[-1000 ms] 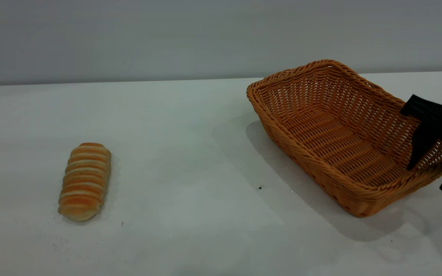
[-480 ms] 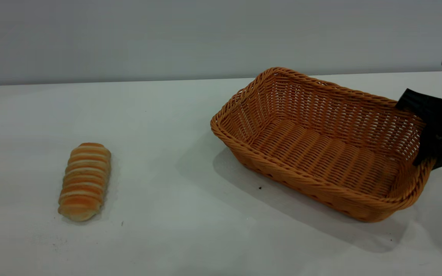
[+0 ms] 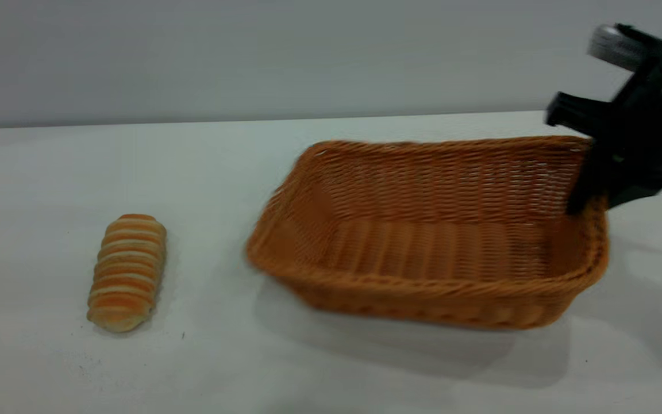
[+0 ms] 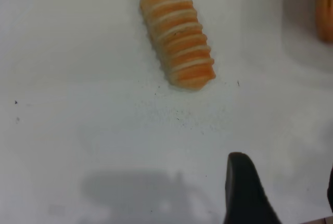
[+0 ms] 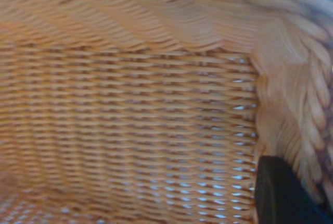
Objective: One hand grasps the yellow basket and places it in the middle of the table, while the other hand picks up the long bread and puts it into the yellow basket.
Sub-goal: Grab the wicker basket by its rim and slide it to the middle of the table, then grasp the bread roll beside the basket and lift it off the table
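The yellow basket [image 3: 428, 241] is held at its right end wall by the right gripper [image 3: 595, 192], whose jaws are clamped over the braided rim, one finger inside and one outside; the basket is seen right of the table's [image 3: 204, 356] middle, its near long side facing the exterior view. The long bread [image 3: 127, 273] lies flat on the table, well apart to the left. The left gripper [image 4: 283, 193] is seen above the table near the bread, jaws spread apart and holding nothing.

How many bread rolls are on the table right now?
1. The long bread lies on the table at the left, apart from the yellow basket, whose visible inside holds none.
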